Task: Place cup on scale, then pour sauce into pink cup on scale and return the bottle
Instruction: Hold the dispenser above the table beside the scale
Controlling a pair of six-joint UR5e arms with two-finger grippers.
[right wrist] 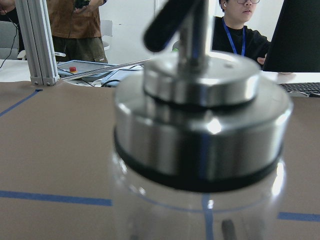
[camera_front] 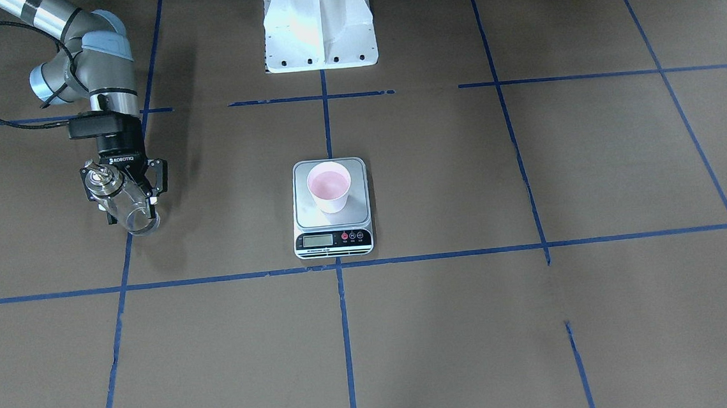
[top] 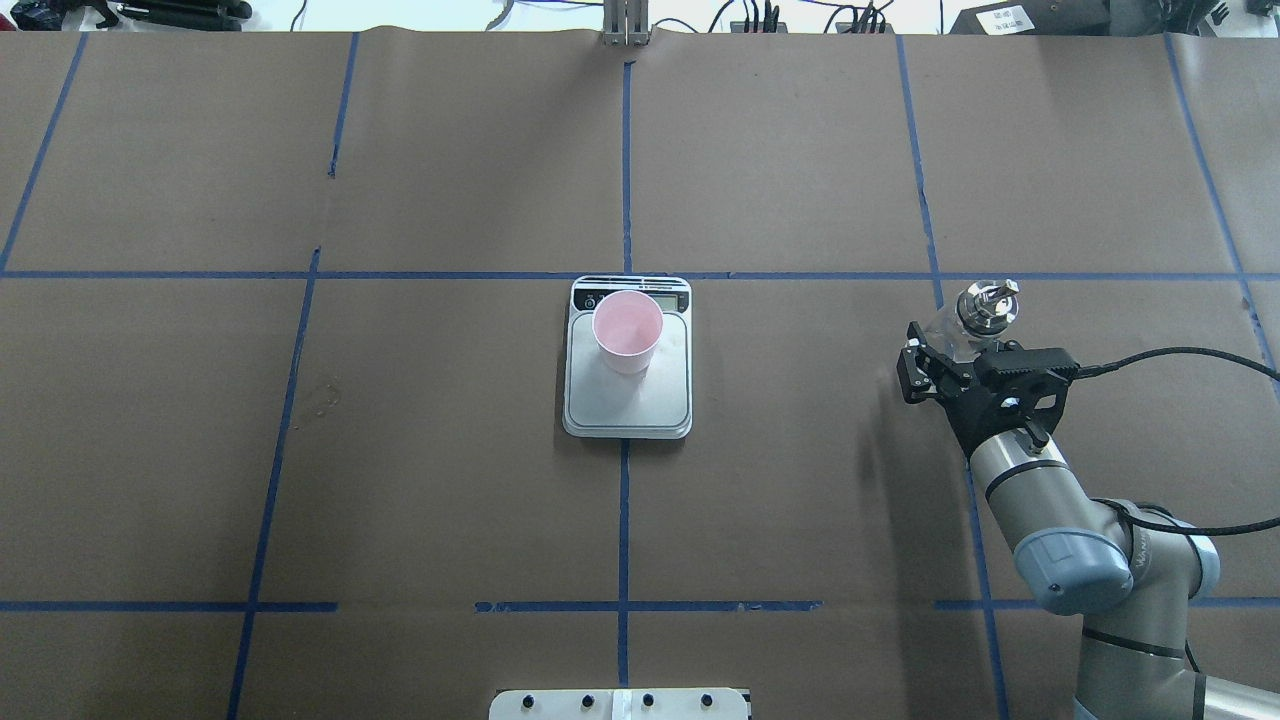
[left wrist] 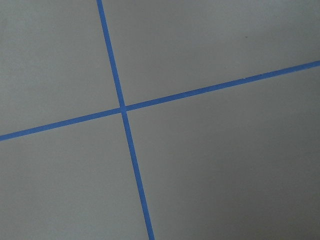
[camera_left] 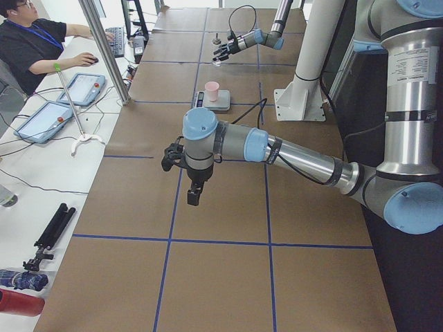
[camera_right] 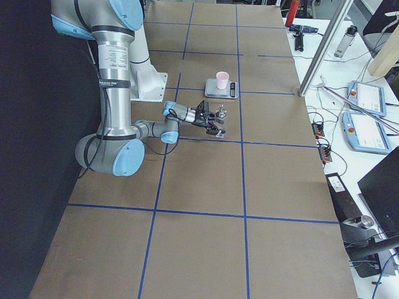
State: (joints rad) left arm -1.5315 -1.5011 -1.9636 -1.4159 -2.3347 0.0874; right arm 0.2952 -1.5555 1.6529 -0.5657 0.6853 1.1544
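Bottle [right wrist: 200, 150] fills my right wrist cam, silver cap right up close. My right gripper [top: 945, 345] is clamped around its glass body, well apart from the scale [top: 627, 410]. The pink cup [top: 627, 330] sits upright on the platform, toward the display end. My left gripper [camera_left: 190, 187] hangs over the table [left wrist: 225, 165], and I can't tell how open it is.

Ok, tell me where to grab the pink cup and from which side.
Grip the cup across its wall just below the rim, level, from the robot's left: the right hand holds the bottle. It stands upright on the scale and tapers downward, so a high hold likely slips least.
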